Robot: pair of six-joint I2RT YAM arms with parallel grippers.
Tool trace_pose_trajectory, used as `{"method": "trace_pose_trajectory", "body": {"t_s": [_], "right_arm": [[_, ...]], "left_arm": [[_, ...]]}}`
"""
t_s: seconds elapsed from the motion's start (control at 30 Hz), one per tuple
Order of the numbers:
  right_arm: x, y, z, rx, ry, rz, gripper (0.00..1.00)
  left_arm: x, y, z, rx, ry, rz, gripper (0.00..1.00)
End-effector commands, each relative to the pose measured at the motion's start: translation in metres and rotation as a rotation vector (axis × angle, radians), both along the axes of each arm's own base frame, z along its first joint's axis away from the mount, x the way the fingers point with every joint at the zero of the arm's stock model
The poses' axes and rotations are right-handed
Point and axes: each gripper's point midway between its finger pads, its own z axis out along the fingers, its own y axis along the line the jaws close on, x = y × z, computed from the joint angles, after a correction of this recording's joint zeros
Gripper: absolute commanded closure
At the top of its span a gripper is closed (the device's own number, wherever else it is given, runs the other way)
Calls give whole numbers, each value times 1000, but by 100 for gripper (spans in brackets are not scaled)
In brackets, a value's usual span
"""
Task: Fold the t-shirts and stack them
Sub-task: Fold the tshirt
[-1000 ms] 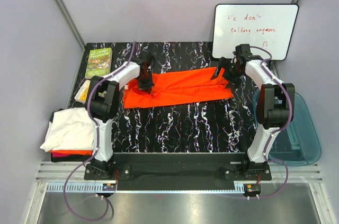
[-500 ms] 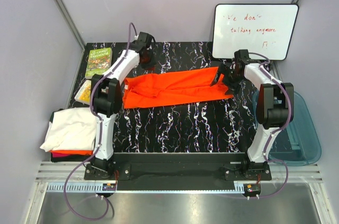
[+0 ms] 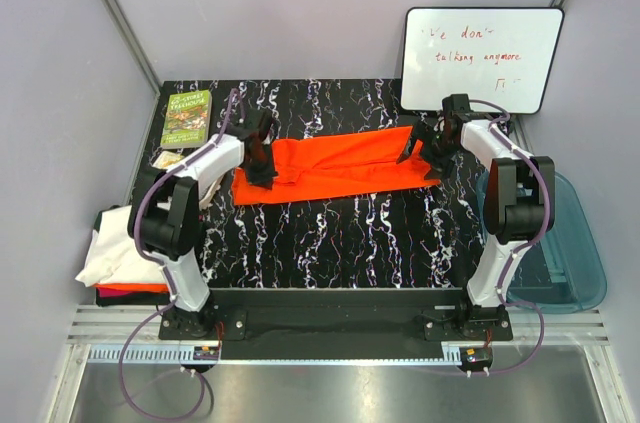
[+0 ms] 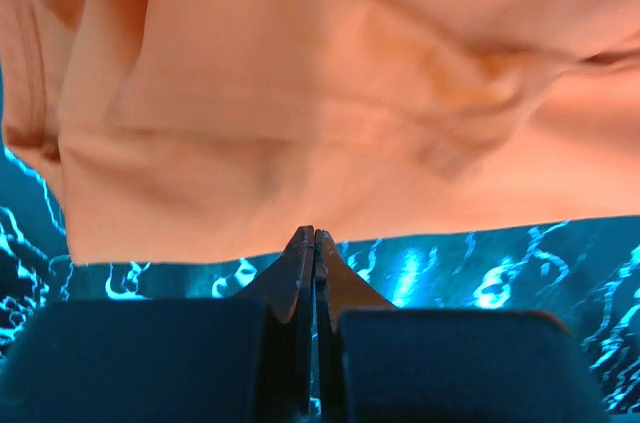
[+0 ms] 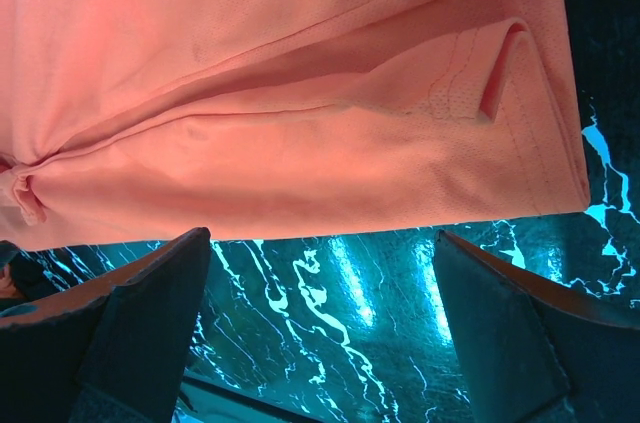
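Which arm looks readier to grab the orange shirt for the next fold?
Probably the right: the right gripper is open at the right end of the orange shirt, with the hem just ahead of it. The left gripper, at the other end, is shut and empty, so it must open first.

The left gripper (image 4: 308, 243) sits at the bottom centre with its two dark fingers pressed flat together and no cloth visible between them. Their tips reach just to the near edge of the orange t-shirt (image 4: 330, 93), which fills the upper part of the view in soft, rumpled folds. Below that edge lies the dark, pale-veined table (image 4: 480, 273).
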Motion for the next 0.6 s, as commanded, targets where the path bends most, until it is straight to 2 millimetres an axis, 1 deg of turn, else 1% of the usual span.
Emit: {"method": "trace_pose_trajectory", "body": {"t_s": [0.0,0.07,0.1,0.17,0.2,0.23,0.27,0.3,0.43,0.57], "right_arm": [[13,6,20,27,-62,23,0],[14,6,21,30,-65,24,0],[14,7,21,31,-64,25,0],[14,7,23,31,-70,29,0],[15,7,24,31,-72,26,0],[13,6,23,30,-69,27,0],[13,6,24,30,-73,29,0],[12,6,24,30,-71,28,0],[7,6,21,28,-58,23,0],[5,6,16,30,-42,18,0]], "left_arm": [[8,-2,-6,-20,-57,8,100],[11,-4,-16,-16,-40,7,100],[12,-4,-26,-6,-18,6,100],[23,-7,-27,-9,-26,3,100],[25,-9,-34,-9,-10,-1,100],[34,-13,-28,-20,-29,-2,100],[38,-15,-28,-24,-31,-2,100],[45,-18,-26,-30,-42,-5,100],[57,-24,-19,-42,-59,-14,100],[61,-25,-12,-45,-73,-21,100]]}}
